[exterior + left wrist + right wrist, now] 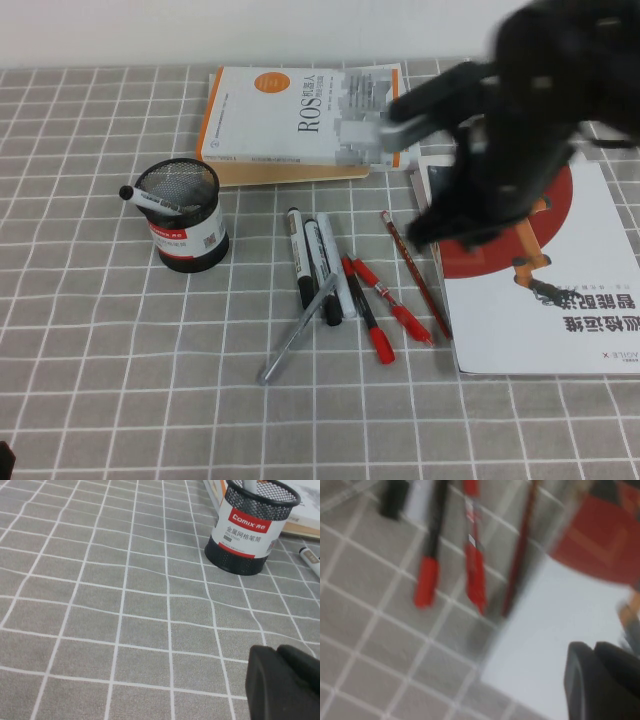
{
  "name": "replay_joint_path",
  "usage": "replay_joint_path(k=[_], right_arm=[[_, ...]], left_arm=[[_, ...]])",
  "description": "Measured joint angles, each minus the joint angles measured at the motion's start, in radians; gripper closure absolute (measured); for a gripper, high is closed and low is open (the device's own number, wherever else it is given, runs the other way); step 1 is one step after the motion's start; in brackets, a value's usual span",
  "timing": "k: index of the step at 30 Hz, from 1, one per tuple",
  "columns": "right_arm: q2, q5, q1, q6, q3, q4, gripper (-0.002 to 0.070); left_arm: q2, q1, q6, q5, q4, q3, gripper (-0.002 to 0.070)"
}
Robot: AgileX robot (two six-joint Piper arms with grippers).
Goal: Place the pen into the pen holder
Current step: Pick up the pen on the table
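Observation:
The red pen (395, 305) with a clear middle lies on the checked cloth among other pens, and it shows blurred in the right wrist view (474, 570). The black mesh pen holder (185, 218) stands to the left with a white marker (150, 201) in it; it also shows in the left wrist view (250, 527). My right gripper (428, 232) hangs blurred above the magazine's left edge, right of the pens, shut and empty (592, 647). My left gripper (275, 650) is shut and empty, low over the cloth, well short of the holder.
Beside the red pen lie a black pen with a red cap (368, 318), a dark-red pencil (415, 275), black and white markers (318, 265) and a silver pen (295, 340). A ROS book (290, 120) lies at the back, a magazine (540, 300) at the right.

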Motion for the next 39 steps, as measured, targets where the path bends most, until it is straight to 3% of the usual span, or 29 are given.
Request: replay_joint_path(k=[14, 17, 25, 39], right_arm=[[0.355, 0.0, 0.022, -0.065, -0.263, 0.072, 0.0685], [0.404, 0.0, 0.022, -0.107, -0.307, 0.074, 0.0644], [0.497, -0.004, 0.022, -0.121, -0.397, 0.04, 0.0438], [0.576, -0.004, -0.011, -0.123, -0.413, 0.062, 0.0412]], left_arm=[[0.0, 0.0, 0.0, 0.0, 0.0, 0.0, 0.068], [0.0, 0.0, 0.0, 0.0, 0.0, 0.0, 0.068], [0.0, 0.0, 0.0, 0.0, 0.0, 0.0, 0.068], [0.0, 0.0, 0.0, 0.0, 0.0, 0.0, 0.068]])
